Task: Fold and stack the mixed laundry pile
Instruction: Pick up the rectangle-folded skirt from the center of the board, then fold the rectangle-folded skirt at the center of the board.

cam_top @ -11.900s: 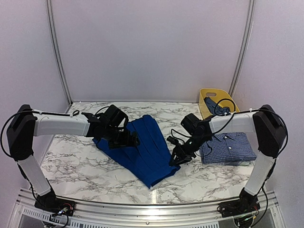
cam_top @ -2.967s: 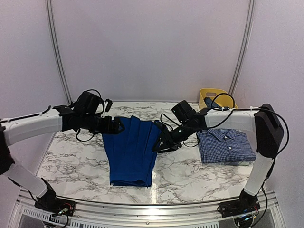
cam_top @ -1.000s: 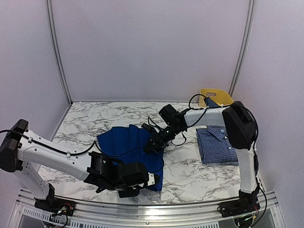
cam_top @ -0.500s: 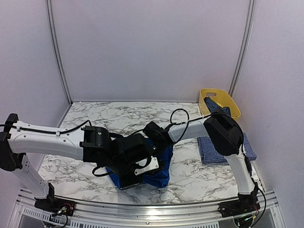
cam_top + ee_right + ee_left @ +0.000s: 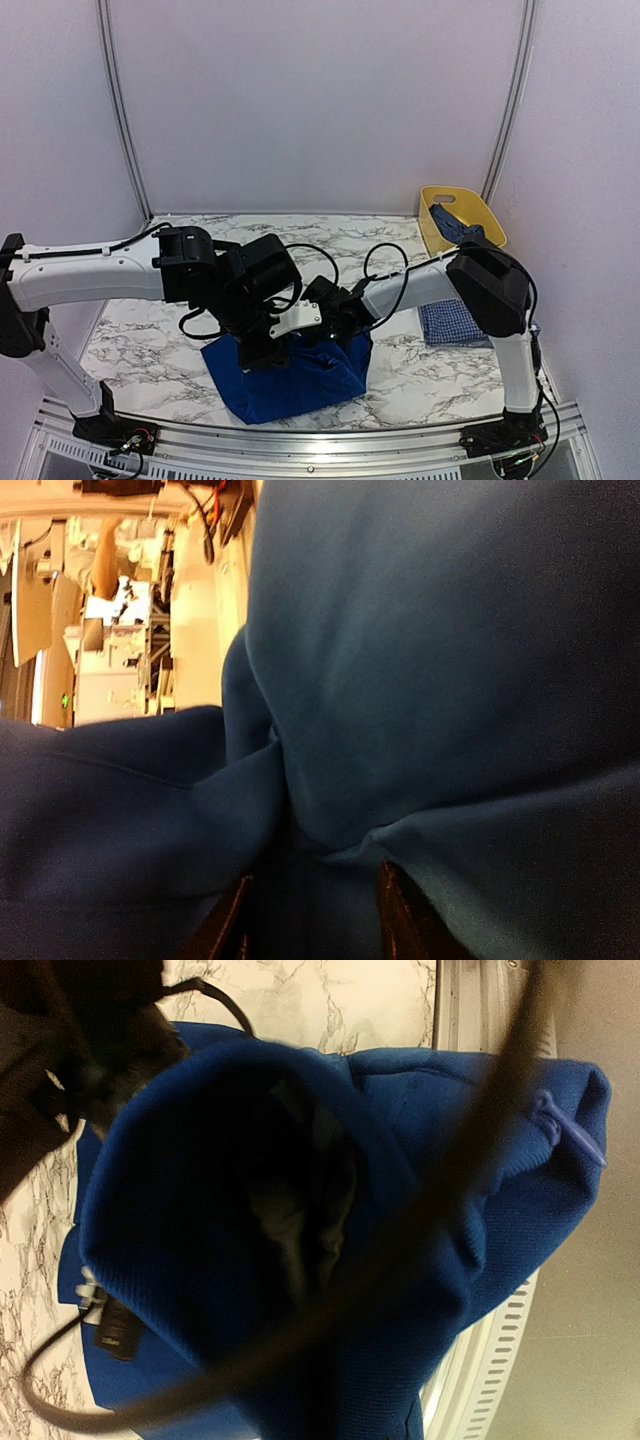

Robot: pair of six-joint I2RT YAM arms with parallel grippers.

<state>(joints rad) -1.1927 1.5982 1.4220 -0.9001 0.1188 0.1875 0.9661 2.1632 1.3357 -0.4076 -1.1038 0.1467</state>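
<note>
Left hand (image 5: 262, 345) clenched and buried in the royal-blue garment (image 5: 295, 385); a bunched edge looks pinched in it. Garment lies heaped at the near edge of the table (image 5: 130, 350), centre. Right hand (image 5: 335, 312) grasps a thick fold between its fingers (image 5: 400, 915). Judgement: light, limp, slumps when lifted; take hold at corners or hem, not mid-panel. Checked shirt (image 5: 450, 320) folded, far right.
</note>
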